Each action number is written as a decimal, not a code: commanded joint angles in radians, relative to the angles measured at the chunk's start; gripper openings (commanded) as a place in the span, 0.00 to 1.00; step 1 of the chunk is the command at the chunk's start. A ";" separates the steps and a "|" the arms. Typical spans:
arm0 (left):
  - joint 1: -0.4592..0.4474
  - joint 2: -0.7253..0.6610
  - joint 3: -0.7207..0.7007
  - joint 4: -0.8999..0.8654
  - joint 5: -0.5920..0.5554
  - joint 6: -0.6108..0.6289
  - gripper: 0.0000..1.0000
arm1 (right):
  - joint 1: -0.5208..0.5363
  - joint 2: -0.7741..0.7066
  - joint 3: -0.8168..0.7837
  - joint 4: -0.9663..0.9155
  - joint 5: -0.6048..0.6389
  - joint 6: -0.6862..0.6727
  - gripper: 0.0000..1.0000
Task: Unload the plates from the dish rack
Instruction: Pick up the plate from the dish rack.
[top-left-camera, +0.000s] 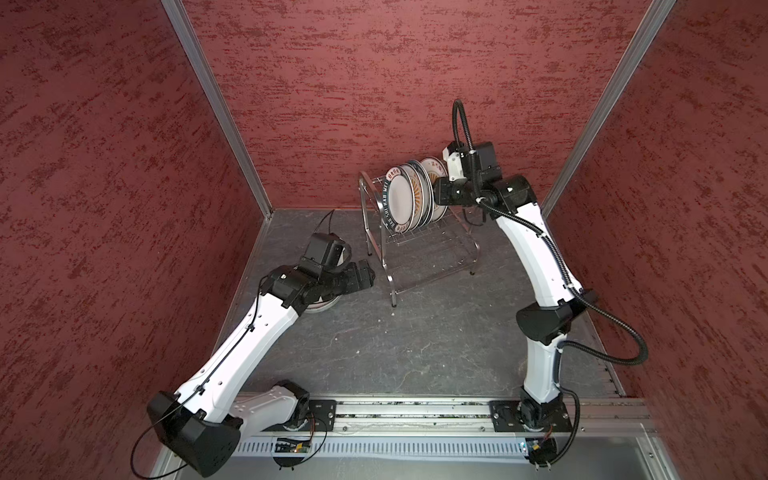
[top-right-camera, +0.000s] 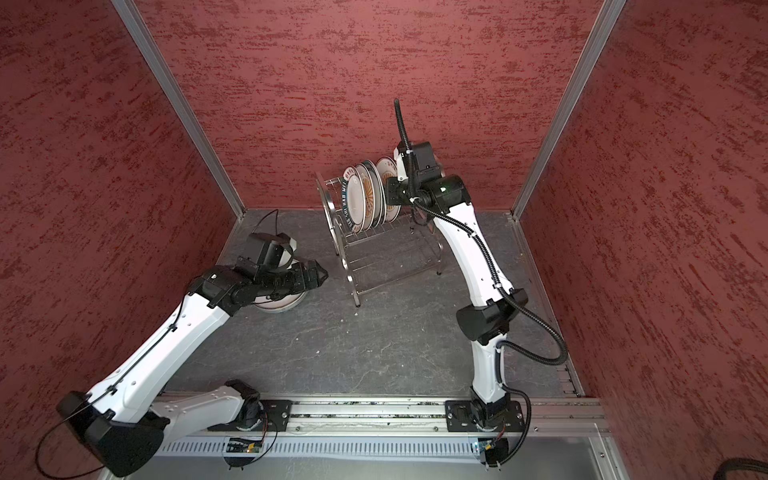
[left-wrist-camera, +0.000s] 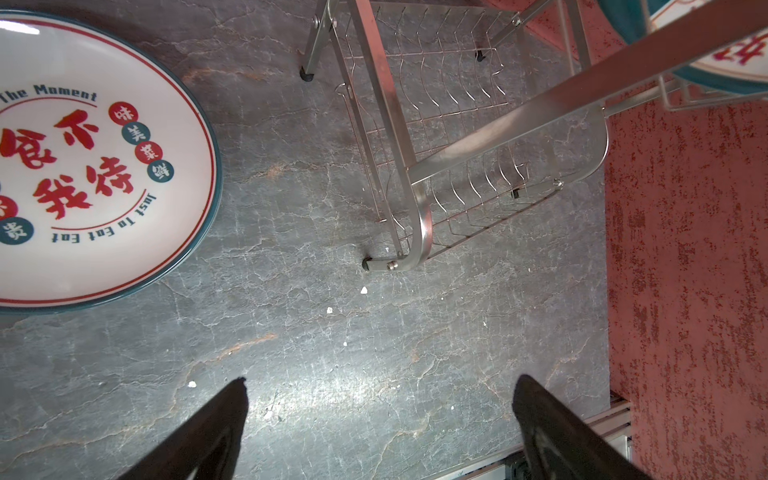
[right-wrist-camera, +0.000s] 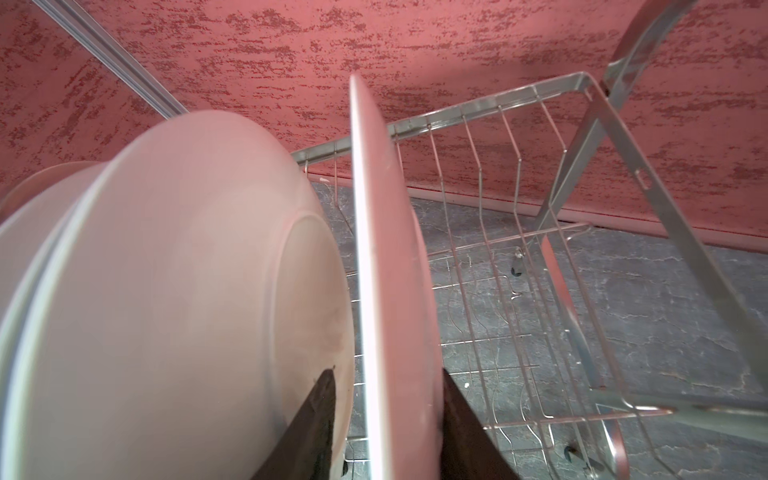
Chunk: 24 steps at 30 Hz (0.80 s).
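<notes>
Right pincer (right-wrist-camera: 387, 369) narrow astride end plate (right-wrist-camera: 382, 208), clamp unclear; finger (right-wrist-camera: 320, 415) may knock neighbouring plate (right-wrist-camera: 187, 291) just beside it. Left pincer (left-wrist-camera: 382, 379) wide, empty.

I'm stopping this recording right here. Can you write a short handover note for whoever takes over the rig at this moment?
Left tool: open, empty, above the table beside the unloaded stack.
Right tool: jaws straddle the rim of the end plate in the dish rack; a gap shows at one finger, so not clamped.
Done: a stack of plates lies flat on the table.
Left: several standing plates in the rack's upper tier; grip, lift out, stack.
</notes>
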 joint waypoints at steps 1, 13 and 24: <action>0.007 -0.013 -0.011 0.007 -0.020 0.010 0.99 | 0.017 0.017 0.026 -0.010 0.034 -0.005 0.38; 0.013 -0.009 -0.018 0.008 -0.018 0.009 0.99 | 0.019 0.003 0.024 -0.012 0.078 -0.025 0.30; 0.013 -0.012 -0.023 0.005 -0.026 0.004 0.99 | 0.019 -0.010 0.025 0.001 0.093 -0.040 0.24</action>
